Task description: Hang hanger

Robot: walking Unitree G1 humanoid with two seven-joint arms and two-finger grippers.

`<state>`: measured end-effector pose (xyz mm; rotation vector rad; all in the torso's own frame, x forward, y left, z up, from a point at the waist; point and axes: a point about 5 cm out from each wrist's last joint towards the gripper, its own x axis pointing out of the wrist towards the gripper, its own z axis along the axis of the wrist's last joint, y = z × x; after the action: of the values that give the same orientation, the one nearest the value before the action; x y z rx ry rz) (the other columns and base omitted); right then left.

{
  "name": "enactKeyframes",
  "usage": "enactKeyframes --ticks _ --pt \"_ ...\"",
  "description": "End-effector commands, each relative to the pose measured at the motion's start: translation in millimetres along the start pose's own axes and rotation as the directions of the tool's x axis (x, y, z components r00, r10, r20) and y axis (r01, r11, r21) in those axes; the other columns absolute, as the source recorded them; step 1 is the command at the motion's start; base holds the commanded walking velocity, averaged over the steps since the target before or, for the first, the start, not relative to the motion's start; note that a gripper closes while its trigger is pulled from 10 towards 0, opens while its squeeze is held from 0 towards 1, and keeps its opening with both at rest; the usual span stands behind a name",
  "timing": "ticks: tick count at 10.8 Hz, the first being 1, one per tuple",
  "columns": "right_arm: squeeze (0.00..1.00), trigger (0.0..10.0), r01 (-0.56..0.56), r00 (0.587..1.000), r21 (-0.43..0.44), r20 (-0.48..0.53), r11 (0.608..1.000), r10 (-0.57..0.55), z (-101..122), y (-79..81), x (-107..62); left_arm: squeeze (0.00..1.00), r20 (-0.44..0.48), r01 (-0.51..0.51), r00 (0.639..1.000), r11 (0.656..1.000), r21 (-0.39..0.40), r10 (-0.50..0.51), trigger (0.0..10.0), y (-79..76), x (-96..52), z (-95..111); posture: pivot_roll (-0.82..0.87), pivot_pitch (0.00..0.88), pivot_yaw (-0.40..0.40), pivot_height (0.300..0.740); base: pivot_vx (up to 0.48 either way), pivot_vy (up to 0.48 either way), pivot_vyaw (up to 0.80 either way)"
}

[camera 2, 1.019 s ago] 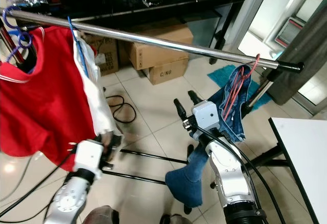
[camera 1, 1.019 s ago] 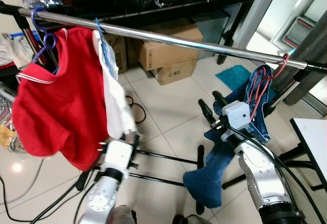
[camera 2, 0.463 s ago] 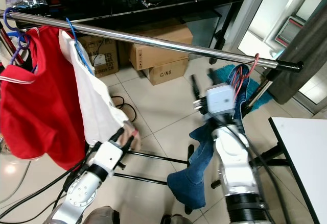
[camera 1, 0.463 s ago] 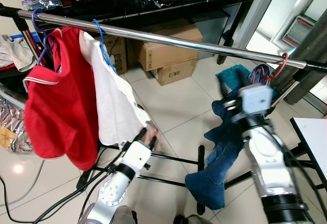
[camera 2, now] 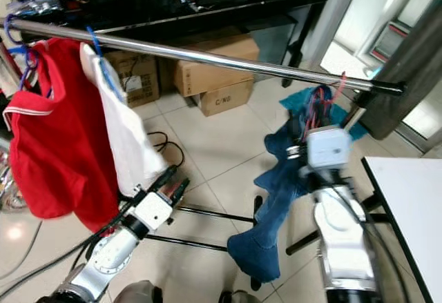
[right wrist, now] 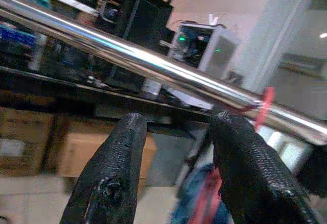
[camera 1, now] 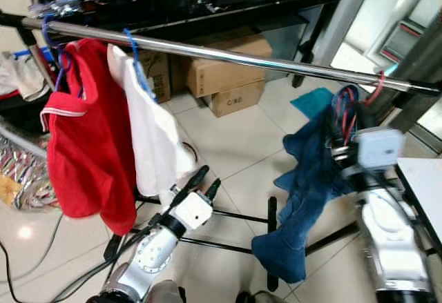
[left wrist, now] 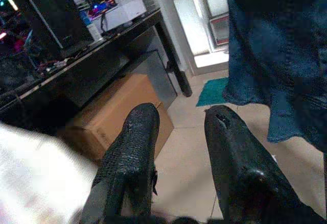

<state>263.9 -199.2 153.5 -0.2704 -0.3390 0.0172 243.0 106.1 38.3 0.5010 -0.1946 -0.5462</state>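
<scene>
white shirt (camera 1: 155, 134) hangs on the rail (camera 1: 228, 56), upper left, so it stays up | left gripper (camera 1: 204, 179) low middle; open, holds nothing | right gripper (right wrist: 176, 178) open; holds nothing

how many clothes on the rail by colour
red: 1, the red shirt
white: 1, the white shirt
blue: 1, the denim garment
total: 3, all hanging from the metal rail

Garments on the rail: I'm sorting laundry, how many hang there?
3: a red shirt at the rail's left end, a white top beside it, blue jeans near the right end.
</scene>
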Motion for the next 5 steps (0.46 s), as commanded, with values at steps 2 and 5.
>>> enactKeyframes --ticks 2,5 --pt "0.34 10.0 0.082 0.995 -0.091 -0.054 0.992 -0.087 1.0 -13.7 -1.3 0.00 0.060 -0.003 0.998 1.000 0.025 0.002 10.0 4.1 7.2 6.3 0.19 0.057 -0.059 0.740 0.000 0.000 0.00" --pt "1.00 10.0 0.070 0.992 -0.047 -0.100 0.996 -0.075 12.5 -12.6 14.7 0.00 0.110 -0.029 0.994 0.999 0.032 0.025 10.0 19.4 12.8 11.4 0.18 0.055 -0.061 0.740 0.000 0.000 0.00"
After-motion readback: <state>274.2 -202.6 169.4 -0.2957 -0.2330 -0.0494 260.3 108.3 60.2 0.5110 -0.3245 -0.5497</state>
